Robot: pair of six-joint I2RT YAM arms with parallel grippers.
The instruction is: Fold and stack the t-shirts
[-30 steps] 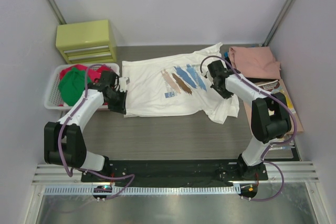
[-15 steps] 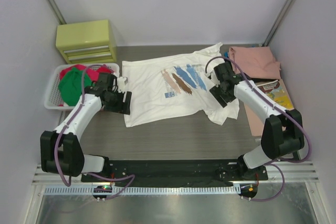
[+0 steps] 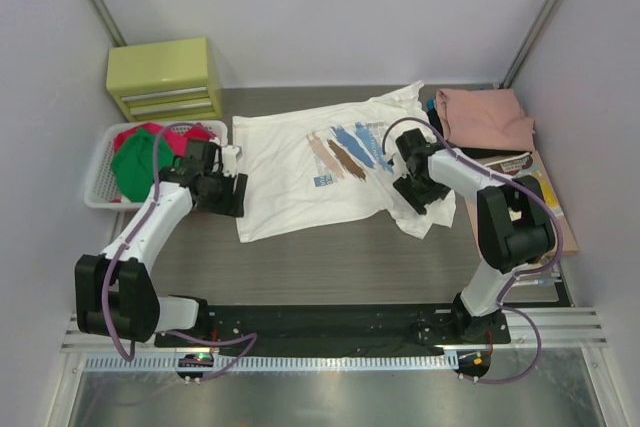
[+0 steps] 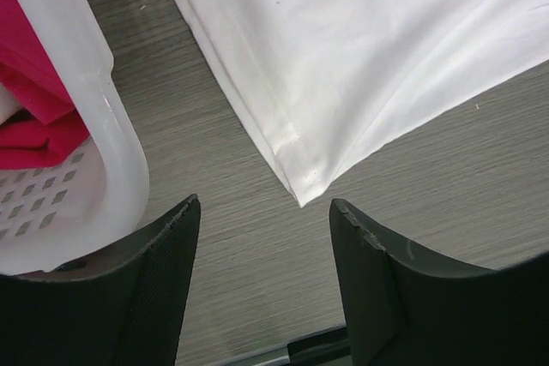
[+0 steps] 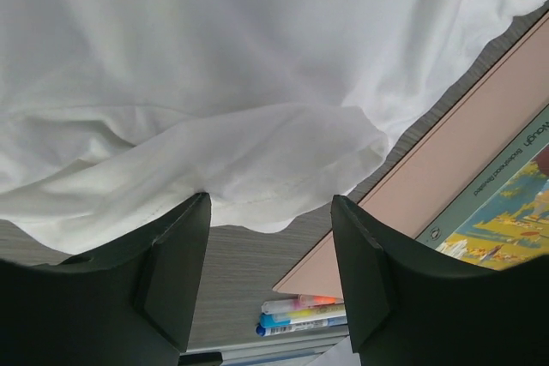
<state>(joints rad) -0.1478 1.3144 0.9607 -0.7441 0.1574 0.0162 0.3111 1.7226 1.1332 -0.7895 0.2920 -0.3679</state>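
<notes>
Both my claws wide and empty at the white t-shirt (image 3: 300, 172)

The shirt lies spread in the middle of the table. My left gripper (image 4: 263, 209) hangs over its hem corner, just beside the basket (image 4: 120, 169). My right gripper (image 5: 270, 203) is over the bunched sleeve. I fear to pinch only one layer there, which would make the fold crooked.

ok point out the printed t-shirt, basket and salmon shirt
printed t-shirt (image 3: 290, 182), top view, plain white cloth
basket (image 4: 116, 130), left wrist view, white rim
salmon shirt (image 3: 485, 117), top view, folded middle
</notes>
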